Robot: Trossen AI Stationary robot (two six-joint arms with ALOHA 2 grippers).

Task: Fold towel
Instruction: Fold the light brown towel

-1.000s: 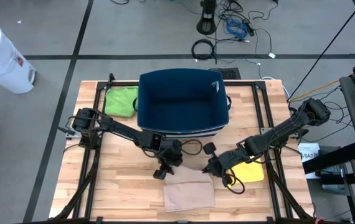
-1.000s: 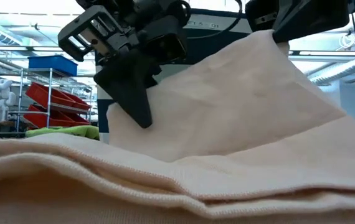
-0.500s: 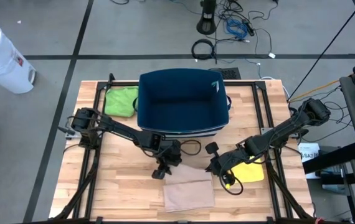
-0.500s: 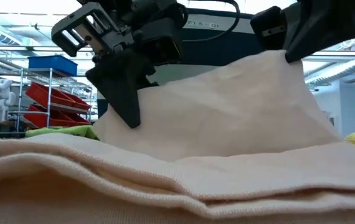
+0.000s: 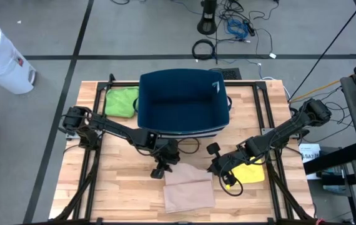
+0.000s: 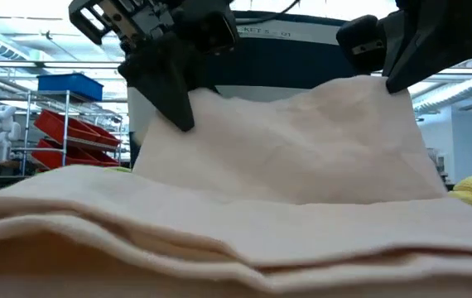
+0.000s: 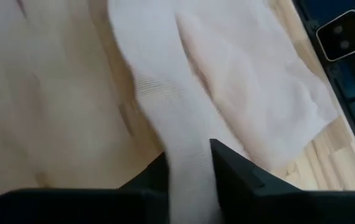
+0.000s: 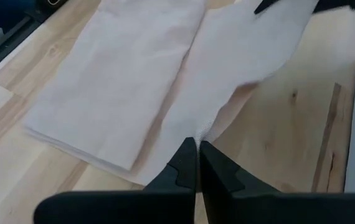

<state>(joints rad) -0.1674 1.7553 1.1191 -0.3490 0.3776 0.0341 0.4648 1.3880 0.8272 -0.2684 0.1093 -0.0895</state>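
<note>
1. Towel (image 5: 189,187) first: beige, lying on the near middle of the wooden table (image 5: 122,194), part folded flat, with its far edge lifted off the stack between my two grippers.
2. My left gripper (image 5: 160,170) pinches the left corner of that raised edge. In the left wrist view the cloth runs between my fingers (image 7: 240,171), so I am gripping the towel there, though the fingers have just drawn tighter than they were a second ago.
3. My right gripper (image 5: 218,169) is clamped fully shut on the right corner. The right wrist view shows the fabric gathered to a point at the tips of my fingers (image 8: 187,163).
4. What has changed: a second ago the raised flap stood tall and slanted, high on the right. Now it hangs lower and more level in the low view, and my left gripper has risen a little, levelling the edge between the two corners.
5. What that means, as I judge it: the edge is now more level but still slack, though the flap looks ready to be carried toward the near edge of the stack. The fold itself is not yet laid.
6. Farther out: the dark blue bin (image 5: 184,103) stands at the far middle, a green cloth (image 5: 120,102) lies left of it, and a yellow cloth (image 5: 252,172) lies just right of my right gripper.
</note>
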